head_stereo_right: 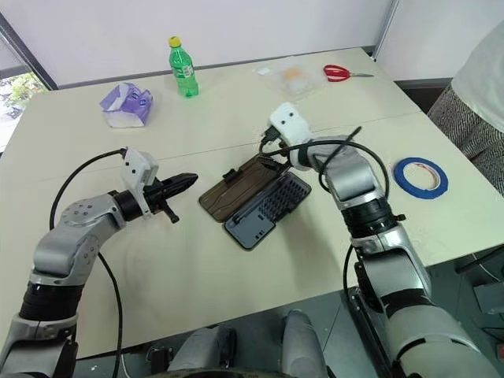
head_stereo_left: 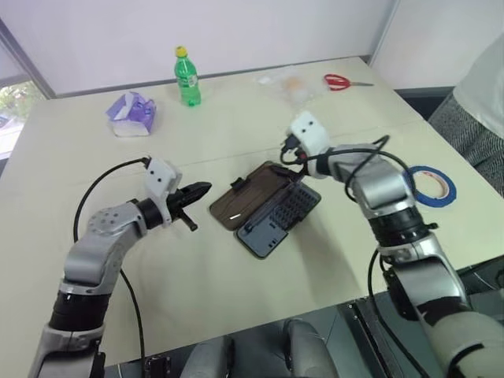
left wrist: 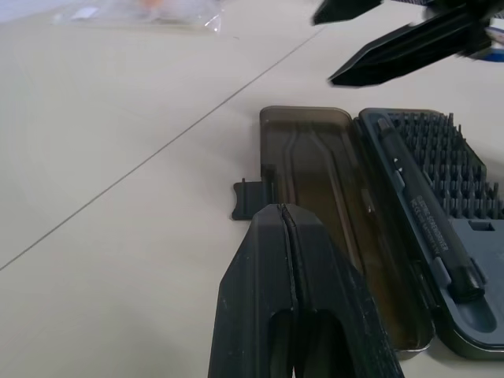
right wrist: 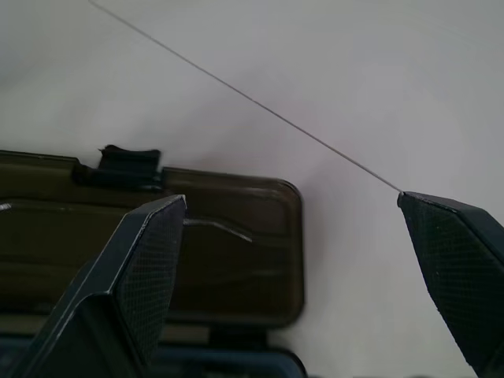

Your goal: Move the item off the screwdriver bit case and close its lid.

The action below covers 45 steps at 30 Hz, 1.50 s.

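We see the blue tape roll (head_stereo_right: pixel 420 176) flat on the table (head_stereo_right: pixel 236 118), well apart from the open screwdriver bit case (head_stereo_right: pixel 268 209). Its lid (head_stereo_right: pixel 236 191) lies flat beside the tray. Our right gripper (right wrist: pixel 291 260) hangs over the lid, jaws wide open; our left gripper (head_stereo_right: pixel 183 183) has its jaws closed, empty.

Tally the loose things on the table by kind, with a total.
Bit case, lid open: 1
Blue tape roll: 1
Green bottle: 1
Red-handled scissors: 1
Purple-and-white packet: 1
Clear plastic bag: 1
Total: 6
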Available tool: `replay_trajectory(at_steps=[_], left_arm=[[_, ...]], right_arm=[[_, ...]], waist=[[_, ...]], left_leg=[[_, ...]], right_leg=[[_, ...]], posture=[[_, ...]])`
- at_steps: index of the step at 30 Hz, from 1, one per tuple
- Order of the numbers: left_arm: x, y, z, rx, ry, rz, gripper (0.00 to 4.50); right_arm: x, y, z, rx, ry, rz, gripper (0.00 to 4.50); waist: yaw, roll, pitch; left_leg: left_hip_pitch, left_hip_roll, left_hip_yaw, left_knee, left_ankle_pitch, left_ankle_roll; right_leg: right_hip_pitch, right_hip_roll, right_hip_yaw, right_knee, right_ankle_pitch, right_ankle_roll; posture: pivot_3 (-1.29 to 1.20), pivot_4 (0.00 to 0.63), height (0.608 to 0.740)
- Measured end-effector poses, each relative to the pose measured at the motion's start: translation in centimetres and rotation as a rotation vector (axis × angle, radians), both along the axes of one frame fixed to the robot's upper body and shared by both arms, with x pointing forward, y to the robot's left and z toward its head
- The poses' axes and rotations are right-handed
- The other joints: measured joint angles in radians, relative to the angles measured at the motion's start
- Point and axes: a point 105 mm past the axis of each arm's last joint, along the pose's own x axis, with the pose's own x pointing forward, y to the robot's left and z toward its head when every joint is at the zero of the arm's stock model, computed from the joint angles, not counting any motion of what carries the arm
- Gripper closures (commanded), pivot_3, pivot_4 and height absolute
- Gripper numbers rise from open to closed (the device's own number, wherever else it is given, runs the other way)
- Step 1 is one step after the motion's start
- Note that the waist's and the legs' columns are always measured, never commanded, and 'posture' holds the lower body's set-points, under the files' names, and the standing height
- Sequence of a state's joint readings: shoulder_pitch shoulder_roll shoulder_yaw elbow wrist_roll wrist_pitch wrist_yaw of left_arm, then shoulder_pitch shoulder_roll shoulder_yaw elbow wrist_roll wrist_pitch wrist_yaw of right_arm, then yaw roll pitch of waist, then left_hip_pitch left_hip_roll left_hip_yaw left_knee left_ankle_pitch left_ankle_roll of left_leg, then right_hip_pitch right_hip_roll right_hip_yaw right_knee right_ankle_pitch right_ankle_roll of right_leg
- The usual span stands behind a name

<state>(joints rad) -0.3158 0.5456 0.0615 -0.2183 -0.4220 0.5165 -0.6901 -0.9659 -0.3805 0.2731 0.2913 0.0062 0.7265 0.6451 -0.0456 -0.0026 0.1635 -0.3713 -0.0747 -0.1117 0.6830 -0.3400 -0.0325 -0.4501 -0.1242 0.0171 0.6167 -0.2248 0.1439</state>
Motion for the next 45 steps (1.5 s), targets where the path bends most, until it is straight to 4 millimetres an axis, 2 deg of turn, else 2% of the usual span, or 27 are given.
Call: replay_trajectory(at_steps=[5,14,20,22,24,29,30,40,45], left_arm=[[-0.3,0.1,-0.3,0.003,0.002,0.013,4.50],[-0.7,0.1,-0.1,0.008,-0.013,0.024,4.50],[-0.7,0.1,-0.2,0.008,-0.012,0.032,4.50],[-0.7,0.1,-0.2,0.008,-0.012,0.033,4.50],[-0.7,0.1,-0.2,0.007,-0.012,0.036,4.50],[-0.6,0.2,-0.2,0.006,-0.013,0.041,4.50],[-0.6,0.1,-0.2,0.006,-0.013,0.041,4.50],[-0.7,0.4,-0.6,0.007,-0.003,0.058,4.50],[-0.6,0.5,-0.6,0.006,-0.009,0.072,4.50]], right_arm=[[1.2,0.9,-1.5,-0.053,0.005,0.008,0.04],[2.8,-1.0,-4.4,-0.117,0.032,-0.061,0.04],[3.4,-1.5,-4.3,-0.108,0.026,-0.078,0.04],[3.4,-1.6,-4.4,-0.096,0.033,-0.087,0.56],[3.5,-1.8,-4.6,-0.086,0.048,-0.096,1.32],[3.3,-1.9,-5.1,-0.074,0.087,-0.096,4.13],[3.2,-1.7,-5.2,-0.073,0.095,-0.089,4.46],[3.0,-1.7,-5.4,-0.101,0.124,-0.088,4.46],[2.6,-2.3,-5.1,-0.052,0.195,-0.198,4.46]], waist=[[0.001,0.000,0.000],[-0.002,0.000,0.000],[-0.004,0.000,0.000],[-0.005,0.000,0.000],[-0.005,0.000,0.000],[-0.005,0.000,0.000],[-0.005,0.000,0.000],[-0.002,0.001,-0.002],[0.003,0.001,-0.003]], left_leg=[[0.000,0.000,0.000,0.000,0.000,0.000],[0.000,0.000,0.000,0.000,0.000,0.000],[0.000,0.000,-0.001,0.000,0.000,-0.001],[0.000,0.000,0.000,0.000,0.000,-0.001],[0.000,0.000,-0.001,0.000,0.000,-0.001],[0.000,0.000,-0.001,0.000,0.000,-0.001],[0.000,0.000,-0.001,0.000,0.000,-0.001],[0.000,0.000,-0.001,0.001,0.000,-0.001],[0.000,0.000,-0.003,0.001,0.000,-0.001]], right_leg=[[0.000,0.000,0.000,0.000,0.000,0.000],[-0.001,0.000,0.000,0.000,0.000,0.000],[-0.001,0.000,0.000,0.001,0.000,0.000],[-0.001,0.000,0.000,0.002,0.000,0.000],[-0.001,0.000,0.000,0.002,0.000,0.000],[0.000,0.000,0.000,0.002,0.000,0.000],[0.000,0.000,0.000,0.002,0.000,0.000],[0.000,0.000,0.000,0.003,0.000,0.000],[0.001,-0.001,0.000,0.003,0.000,0.000]], posture=[[0.00,0.150,0.740],[0.00,0.150,0.740],[0.00,0.150,0.740],[0.00,0.150,0.740],[0.00,0.150,0.740],[0.00,0.150,0.740],[0.00,0.150,0.740],[0.00,0.150,0.740],[0.00,0.150,0.740]])
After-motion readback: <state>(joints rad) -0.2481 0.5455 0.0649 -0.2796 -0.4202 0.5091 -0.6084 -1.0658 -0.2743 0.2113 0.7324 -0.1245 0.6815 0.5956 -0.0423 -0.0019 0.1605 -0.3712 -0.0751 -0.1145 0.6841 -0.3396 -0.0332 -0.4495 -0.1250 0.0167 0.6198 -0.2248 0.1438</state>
